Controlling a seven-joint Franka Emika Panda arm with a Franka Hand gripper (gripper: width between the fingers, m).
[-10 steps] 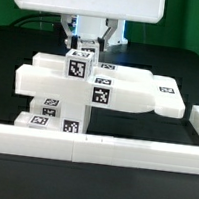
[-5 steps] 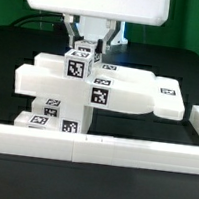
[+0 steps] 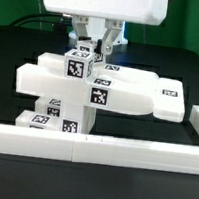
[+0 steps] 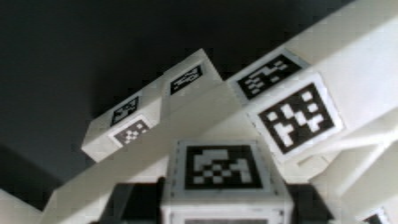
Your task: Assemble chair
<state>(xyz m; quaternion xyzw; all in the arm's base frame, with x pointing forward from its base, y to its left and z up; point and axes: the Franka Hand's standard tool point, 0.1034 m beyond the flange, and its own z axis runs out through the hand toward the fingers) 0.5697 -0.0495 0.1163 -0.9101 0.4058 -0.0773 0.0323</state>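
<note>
Black tabletop, white border rail [image 3: 92, 147] in front. Gripper [image 3: 90, 52] closed on a small tagged block [image 3: 79, 67] atop the chair [image 3: 109, 89] (partly built: panels and legs joined at table centre). Block seemingly being seated; remaining parts impossible to tell.

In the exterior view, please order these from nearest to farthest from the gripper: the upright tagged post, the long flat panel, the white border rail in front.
1. Upright tagged post, directly below the gripper.
2. Long flat panel, stretching toward the exterior view's right.
3. White border rail, along the front edge.
</note>
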